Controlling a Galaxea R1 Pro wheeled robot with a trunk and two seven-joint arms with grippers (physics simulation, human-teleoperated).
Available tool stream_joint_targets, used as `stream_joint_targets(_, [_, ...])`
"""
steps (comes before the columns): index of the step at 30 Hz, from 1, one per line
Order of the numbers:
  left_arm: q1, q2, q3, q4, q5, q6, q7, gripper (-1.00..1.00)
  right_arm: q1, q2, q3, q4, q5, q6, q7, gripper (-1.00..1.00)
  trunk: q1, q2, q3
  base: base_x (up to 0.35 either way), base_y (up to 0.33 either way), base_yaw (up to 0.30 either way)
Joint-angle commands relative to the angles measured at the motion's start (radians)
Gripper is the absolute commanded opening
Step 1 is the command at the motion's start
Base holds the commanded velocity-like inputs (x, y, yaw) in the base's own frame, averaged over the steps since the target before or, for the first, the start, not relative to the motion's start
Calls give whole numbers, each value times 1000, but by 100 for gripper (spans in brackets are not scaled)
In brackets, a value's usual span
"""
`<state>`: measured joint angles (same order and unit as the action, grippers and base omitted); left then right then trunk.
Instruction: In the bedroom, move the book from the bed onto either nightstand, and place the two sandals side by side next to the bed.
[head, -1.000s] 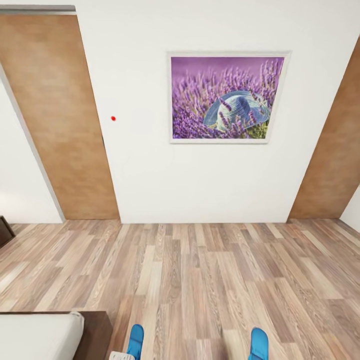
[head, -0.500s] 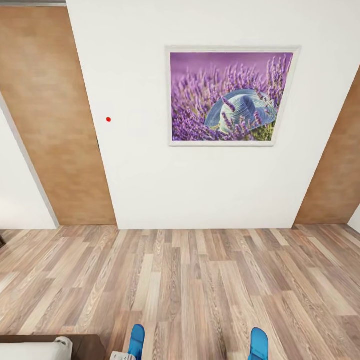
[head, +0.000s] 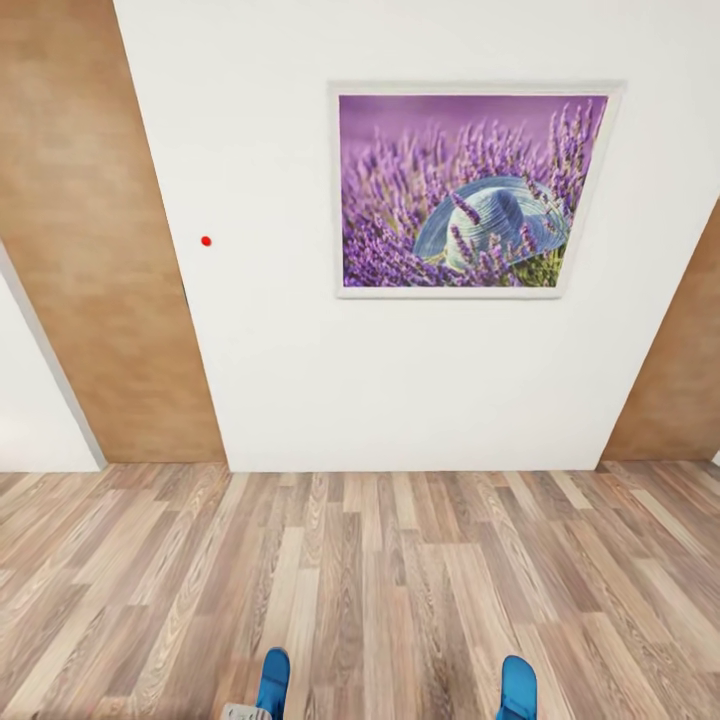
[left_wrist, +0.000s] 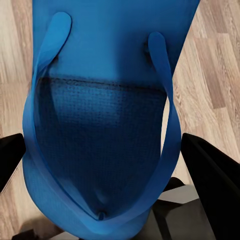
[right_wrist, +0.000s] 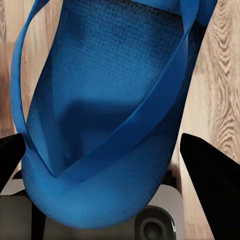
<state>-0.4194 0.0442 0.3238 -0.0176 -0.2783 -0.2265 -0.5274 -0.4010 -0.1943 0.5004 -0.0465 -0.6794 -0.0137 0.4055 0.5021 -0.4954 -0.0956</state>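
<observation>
Bright blue rubber fills each wrist view: a flat-soled flip-flop with thin blue straps sits between the black fingers of each arm. The left jaws (left_wrist: 102, 155) pinch the left bright-blue sandal (left_wrist: 100, 115), one dark finger showing at each side of its sole, above the wood-plank floor (left_wrist: 215, 75). The right jaws (right_wrist: 105, 160) pinch the right bright-blue sandal (right_wrist: 110, 110) in the same way. In the head view both sandals show at the bottom edge, the left one (head: 272, 682) well apart from the right one (head: 517, 686), heels pointing toward a white wall (head: 280, 360). On that wall hangs a white-framed picture of purple lavender and a pale hat (head: 470, 190), with brown wooden panels (head: 90, 250) at either side.
</observation>
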Motion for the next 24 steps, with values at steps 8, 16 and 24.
stream_joint_targets(8, [-1, 0, 9, 1, -10, -5, -2, -100, -1, 0, 7, 0, -9, -2, 0, -100, 1, -2, -2, 335, 0, 55])
stream_joint_targets(16, [-1, 0, 9, 1, -10, -5, -2, -100, -1, -1, 7, 0, -9, -1, -1, -100, 1, -2, -2, 335, 0, 82])
stream_joint_targets(24, [-1, 0, 9, 1, -10, -5, -2, -100, -1, 0, 7, 0, -9, -1, 1, -100, 1, -2, -2, 335, 0, 1])
